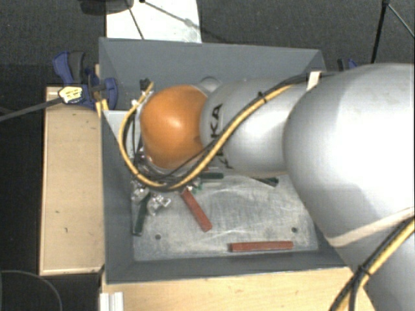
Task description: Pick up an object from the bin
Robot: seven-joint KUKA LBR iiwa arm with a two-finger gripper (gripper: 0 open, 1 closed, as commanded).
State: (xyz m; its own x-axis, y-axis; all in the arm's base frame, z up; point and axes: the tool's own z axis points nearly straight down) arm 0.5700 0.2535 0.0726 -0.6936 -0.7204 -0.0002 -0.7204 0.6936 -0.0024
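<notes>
My gripper (148, 198) shows as a bit of metal under the orange cover, low over the bin's left side. Just below it, against the left wall, lies a thin dark green stick (138, 221). To its right a short red-brown stick (196, 211) lies slanted on the floor. Nothing can be seen held in the gripper.
A longer red-brown flat stick (260, 245) lies near the bin's front wall. Dark green pieces (209, 175) poke out from under the arm at mid-bin, another (269, 181) further right. The arm covers the bin's right and back.
</notes>
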